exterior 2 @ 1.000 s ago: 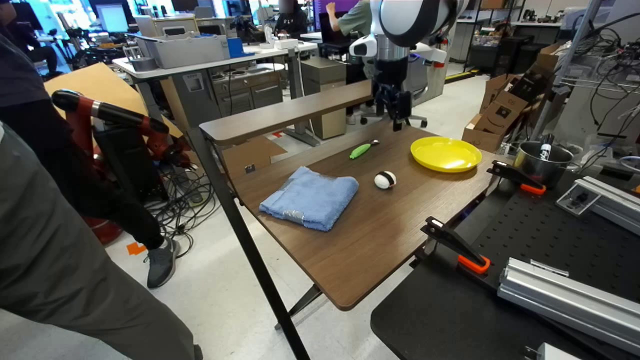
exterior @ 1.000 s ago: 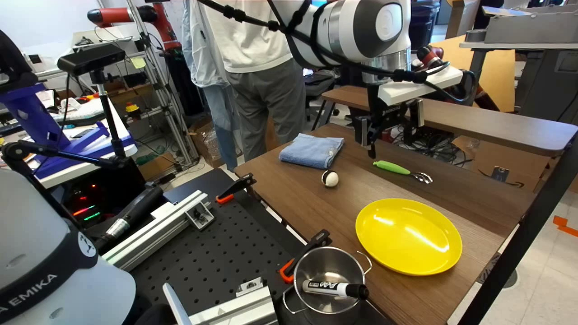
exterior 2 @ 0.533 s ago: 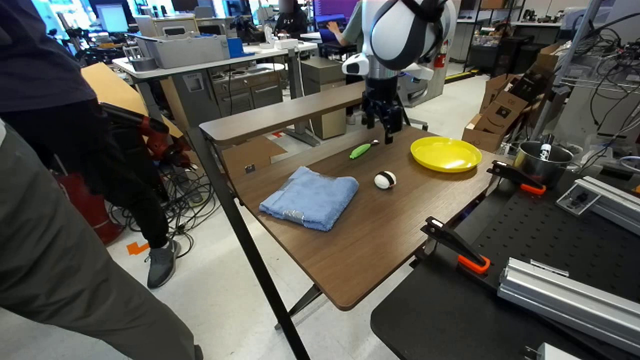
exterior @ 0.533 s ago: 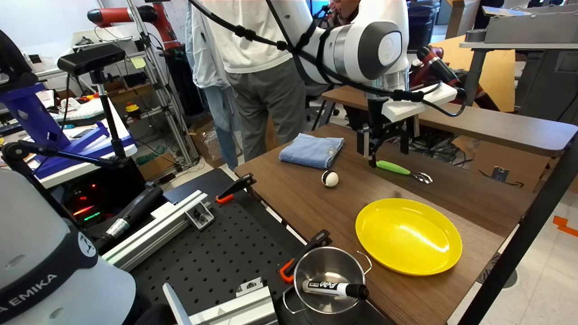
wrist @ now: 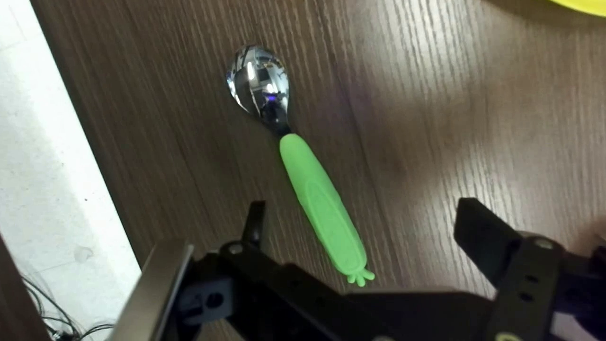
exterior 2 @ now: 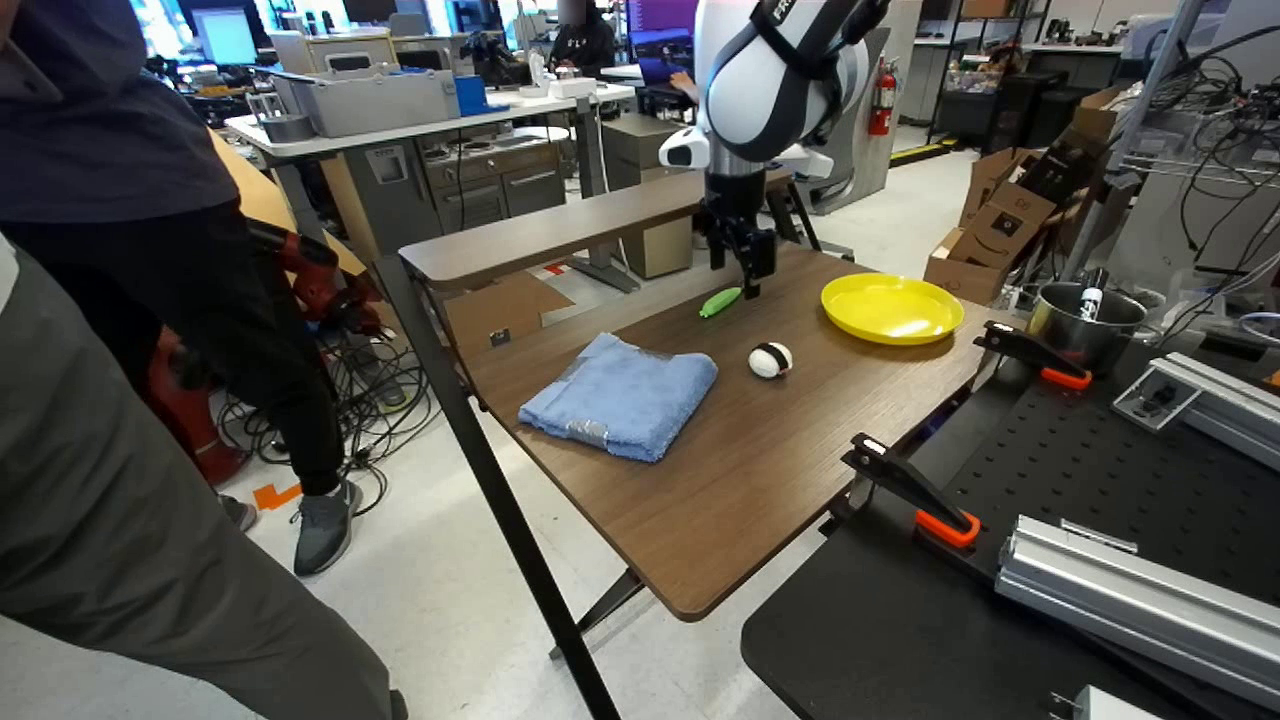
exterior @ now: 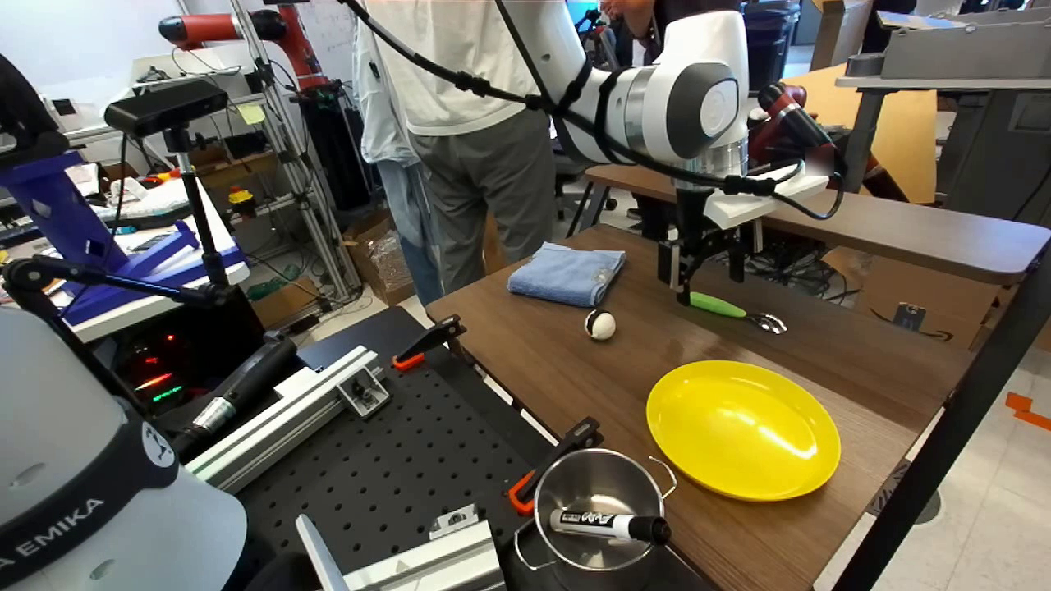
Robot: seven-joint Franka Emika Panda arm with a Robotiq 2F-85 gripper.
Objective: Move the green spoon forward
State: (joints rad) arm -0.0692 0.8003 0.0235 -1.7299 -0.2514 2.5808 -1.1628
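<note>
A: How does the gripper (wrist: pixel 364 215) stand in the wrist view, from left to right?

B: Released, its jaws spread wide. The left finger (wrist: pixel 255 218) comes first, then the handle (wrist: pixel 324 215) of the green spoon (wrist: pixel 303 166), then the right finger (wrist: pixel 478 232); the handle lies between the two, apart from both. Neither fingertip touches the brown table (exterior: pixel 558 361).

A: And where does the spoon lie?

B: On the table. In an exterior view the green handle is at left, below the gripper, and the metal bowl (exterior: pixel 769 323) at right.

A: Which containers appear there, left to right?

B: A steel pot (exterior: pixel 566 480), just beside the table, holds a tilted marker (exterior: pixel 587 524) whose black end rises above the rim. To its right a yellow plate (exterior: pixel 743 431) rests on the table, on the near side of the spoon.

A: What writing can be read?

B: At left, "EMIKA" in white on the dark band of a white robot housing (exterior: pixel 164 525); next, the marker's lettering, too small to read with certainty; at right, a cardboard box (exterior: pixel 952 295) with a dark label (exterior: pixel 909 316) and a curved mark.
</note>
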